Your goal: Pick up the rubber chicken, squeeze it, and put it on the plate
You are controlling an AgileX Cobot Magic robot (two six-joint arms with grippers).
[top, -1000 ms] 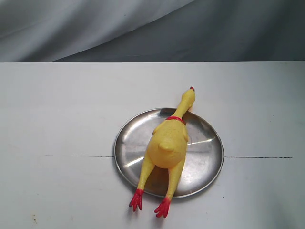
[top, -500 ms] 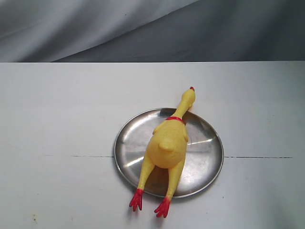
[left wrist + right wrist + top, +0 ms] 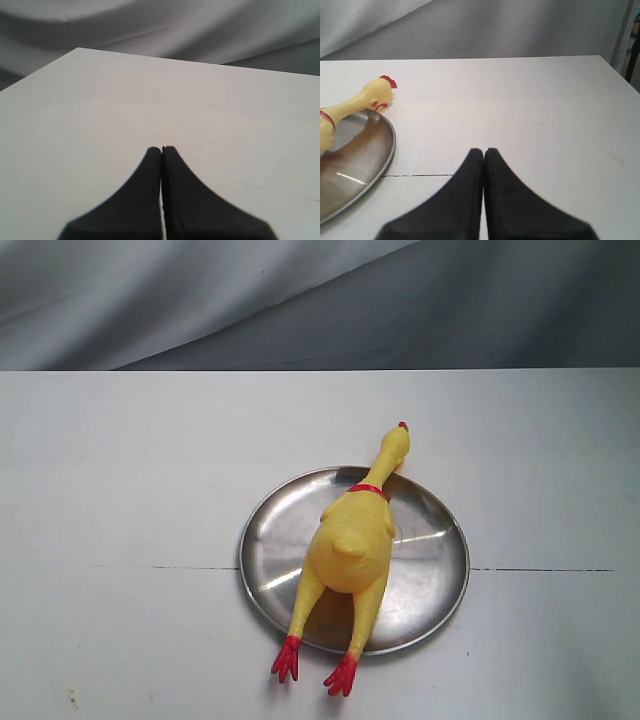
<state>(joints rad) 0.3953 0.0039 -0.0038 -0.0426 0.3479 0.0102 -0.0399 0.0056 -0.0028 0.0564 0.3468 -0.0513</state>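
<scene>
White counter [image 3: 120, 490] fills most of the frame, the plate [image 3: 430, 560] sits lower centre, and the rubber chicken [image 3: 352, 540] lies across it, head past the upper rim, red feet hanging past the lower one. Both the left tool [image 3: 161, 149] and right tool [image 3: 483, 150] are pinched closed, gripping nothing

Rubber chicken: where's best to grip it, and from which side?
Likely the plump body of the rubber chicken, from straight above, jaws closing across its width. It lies lengthwise on the plate, head and feet overhanging the rim, so its flanks are free; the rim blocks low approaches.
</scene>
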